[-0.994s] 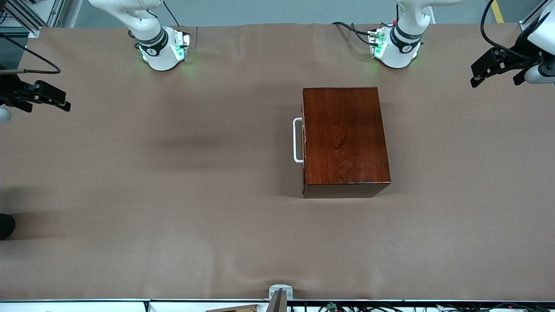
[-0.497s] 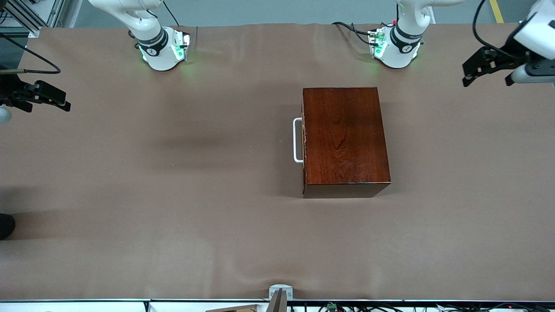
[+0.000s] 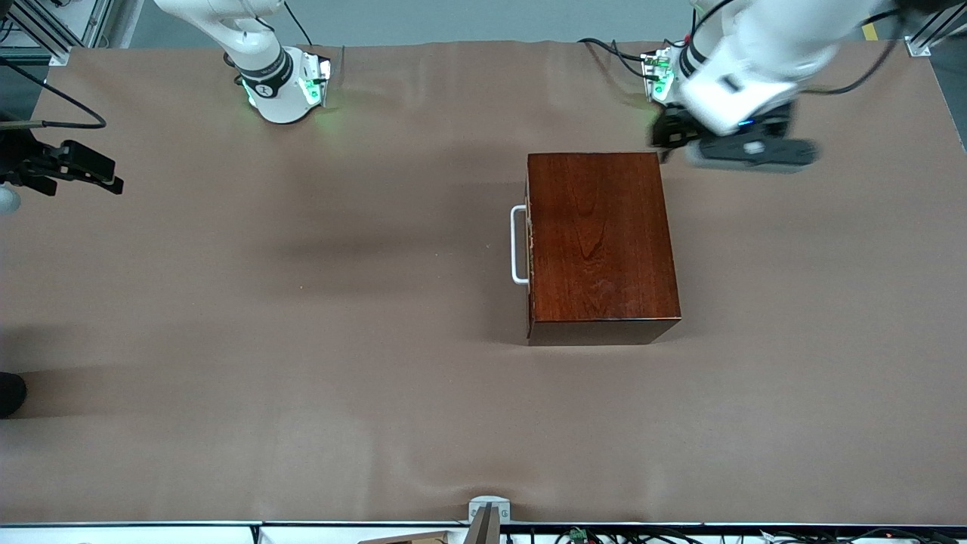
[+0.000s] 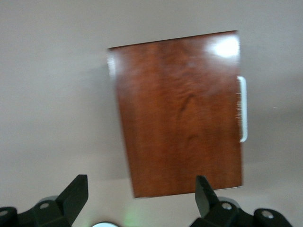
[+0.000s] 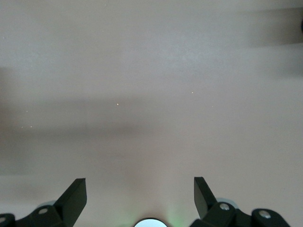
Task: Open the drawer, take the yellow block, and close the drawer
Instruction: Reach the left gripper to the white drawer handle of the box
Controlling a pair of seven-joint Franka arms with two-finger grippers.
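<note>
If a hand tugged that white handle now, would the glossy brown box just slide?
Possibly. The glossy reddish-brown wooden box sits loose on smooth brown cloth, so it might skid. It looks solid, likely heavy, which would help. Broad and low, it seems unlikely to tip.

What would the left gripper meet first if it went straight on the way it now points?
Probably the wooden box: the open left gripper points down at its top, near one edge, though depth is unclear.
</note>
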